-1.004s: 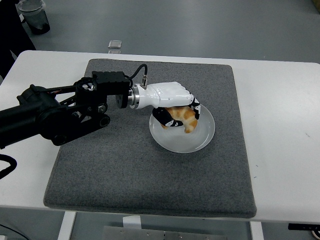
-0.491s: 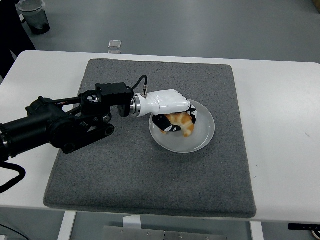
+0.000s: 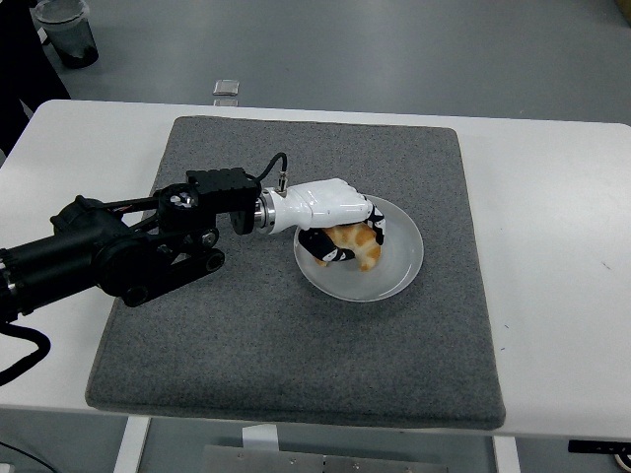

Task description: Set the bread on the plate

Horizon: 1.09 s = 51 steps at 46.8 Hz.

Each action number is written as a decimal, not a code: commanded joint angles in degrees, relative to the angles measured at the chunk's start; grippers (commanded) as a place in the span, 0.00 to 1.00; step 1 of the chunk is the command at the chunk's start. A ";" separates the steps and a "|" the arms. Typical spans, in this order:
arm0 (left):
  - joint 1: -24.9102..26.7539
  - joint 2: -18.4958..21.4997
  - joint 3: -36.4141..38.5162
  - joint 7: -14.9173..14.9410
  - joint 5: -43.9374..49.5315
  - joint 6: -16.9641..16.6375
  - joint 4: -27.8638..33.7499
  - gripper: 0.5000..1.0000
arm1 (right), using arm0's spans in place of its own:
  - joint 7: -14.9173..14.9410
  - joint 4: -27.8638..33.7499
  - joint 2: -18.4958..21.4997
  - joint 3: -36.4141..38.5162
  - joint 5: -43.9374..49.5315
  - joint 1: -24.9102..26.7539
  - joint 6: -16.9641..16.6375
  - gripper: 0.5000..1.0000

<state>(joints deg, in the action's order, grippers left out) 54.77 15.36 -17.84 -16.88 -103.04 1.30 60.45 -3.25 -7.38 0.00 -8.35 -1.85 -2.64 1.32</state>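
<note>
My left hand (image 3: 330,212) is positioned over the left portion of the plate (image 3: 404,261), with the white back of the hand facing up. My fingers (image 3: 375,225) are curled down around the bread (image 3: 358,241) — a small golden-brown piece — and my thumb closes in on it from the near side, so the hand has a closed grasp on it. The bread sits inside the plate's rim, left of centre; whether its underside touches the plate surface cannot be told from this angle.

The plate is round and pale, resting on the grey mat (image 3: 246,335) that covers most of the white table (image 3: 562,246). My black forearm (image 3: 118,246) extends in from the left edge, low over the mat.

Beyond the table's far edge — on the floor — a small clear square object (image 3: 227,89) lies, and a dark container (image 3: 67,30) stands at the upper left corner.
</note>
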 commanded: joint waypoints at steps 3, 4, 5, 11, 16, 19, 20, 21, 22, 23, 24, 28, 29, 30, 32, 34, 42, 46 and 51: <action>-0.02 0.28 -0.09 -0.09 0.39 0.02 0.29 0.61 | 0.00 0.00 0.00 0.00 0.00 0.00 0.00 0.86; -0.02 0.28 -0.09 -0.09 0.47 0.02 0.29 0.67 | 0.00 0.00 0.00 0.00 0.00 0.00 0.00 0.86; -0.02 0.37 -0.09 -0.09 0.56 0.02 0.37 0.75 | 0.00 0.00 0.00 0.00 0.00 0.00 0.00 0.86; -0.02 0.54 -0.26 -0.17 0.91 0.02 0.64 0.98 | 0.00 0.00 0.00 0.00 0.00 0.00 0.00 0.86; -0.11 0.81 -0.35 -0.35 1.70 0.28 1.16 0.99 | 0.00 0.00 0.00 0.00 0.00 0.00 0.00 0.86; -0.11 1.16 -0.62 -0.44 3.28 0.37 1.69 1.00 | 0.00 0.00 0.00 0.00 0.00 0.00 0.00 0.86; -0.11 1.33 -0.70 -0.44 3.98 0.46 1.95 1.00 | 0.00 0.00 0.00 0.00 0.00 0.00 0.00 0.86; -0.11 1.51 -0.70 -0.44 5.03 0.63 2.04 1.00 | 0.00 0.00 0.00 0.00 0.00 0.00 0.00 0.86; -0.11 1.68 -0.79 -0.44 6.09 0.72 2.04 1.00 | 0.00 0.00 0.00 0.00 0.00 0.00 0.00 0.86; -0.11 1.86 -0.88 -0.44 7.32 0.81 2.04 1.00 | 0.00 0.00 0.00 0.00 0.00 0.00 0.00 0.86; -0.11 1.95 -0.88 -0.44 8.72 0.90 2.13 1.00 | 0.00 0.00 0.00 0.00 0.00 0.00 0.00 0.86; 0.16 3.09 -0.88 -0.44 14.26 0.99 2.66 1.00 | 0.00 0.00 0.00 0.00 0.00 0.00 0.00 0.86; 0.33 3.61 -0.88 -0.44 15.67 1.07 3.09 1.00 | 0.00 0.00 0.00 0.00 0.00 0.00 0.00 0.86; 0.42 4.14 -0.88 -0.44 17.07 1.16 3.53 1.00 | 0.00 0.00 0.00 0.00 0.00 0.00 0.00 0.86; 0.51 5.37 -0.97 -0.44 19.88 1.69 4.50 1.00 | 0.00 0.00 0.00 0.00 0.00 0.00 0.00 0.86; 0.86 6.95 -1.05 -0.44 22.61 2.39 5.55 1.00 | 0.00 0.00 0.00 0.00 0.00 0.00 0.00 0.86; 3.14 13.02 -1.23 -0.35 35.61 6.78 8.02 1.00 | 0.00 0.00 0.00 0.00 0.00 0.00 0.00 0.86; 4.29 15.30 -1.23 -0.26 44.31 8.98 8.02 1.00 | 0.00 0.00 0.00 0.00 0.00 0.00 0.00 0.86; 5.52 18.99 -1.23 -0.09 55.74 12.41 7.93 1.00 | 0.00 0.00 0.00 0.00 0.00 0.00 0.00 0.86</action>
<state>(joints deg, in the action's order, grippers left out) 59.60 32.21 -19.09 -17.08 -53.78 11.67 68.51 -3.26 -7.38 0.00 -8.35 -1.85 -2.64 1.32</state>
